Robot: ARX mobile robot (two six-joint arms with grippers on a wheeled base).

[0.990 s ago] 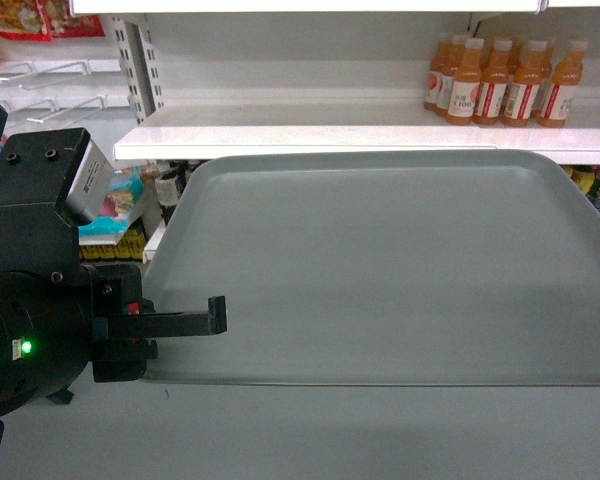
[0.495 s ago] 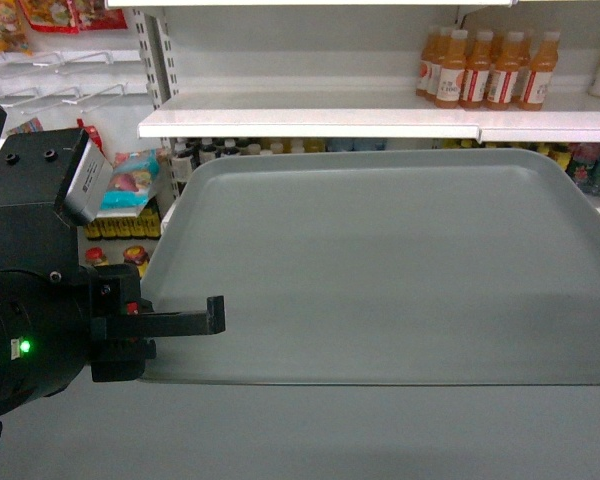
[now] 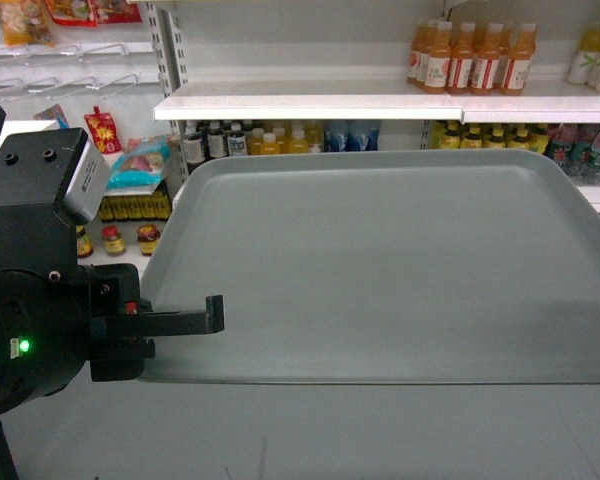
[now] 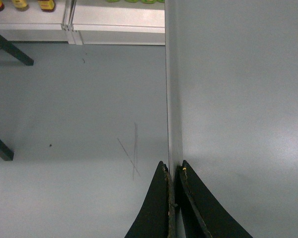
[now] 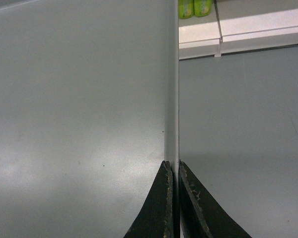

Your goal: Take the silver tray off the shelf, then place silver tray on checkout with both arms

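1. Looking through the head camera, I see the silver tray (image 3: 380, 265) as a large flat rectangle, matte grey-green, with rounded corners and a low raised rim, plain on its whole face.
2. The tray is off the shelf (image 3: 310, 105) and held level in the air above the grey floor (image 3: 280, 440), with the shelf boards well beyond its far edge.
3. My left gripper (image 4: 172, 171) is clamped on the tray's left rim: in the left wrist view the two black fingers (image 4: 154, 208) sit one on each side of the thin edge, pressed against it.
4. From that gripper, the tray surface spreads away to the right and the bare floor lies to the left.
5. My right gripper (image 5: 174, 168) is likewise clenched on the opposite rim, a finger on each side of the edge, with the tray face spreading to its left.
6. The left arm (image 3: 40, 330) shows a small green light (image 3: 24, 346).
7. Against the picture a second ago, the tray and left gripper sit at the same place in the head view, but the shelf has shrunk back and risen in view.
8. The row of orange bottles (image 3: 470, 55) now stands higher and smaller, and a lower row of bottles (image 3: 280, 138) under the shelf board has come into sight.
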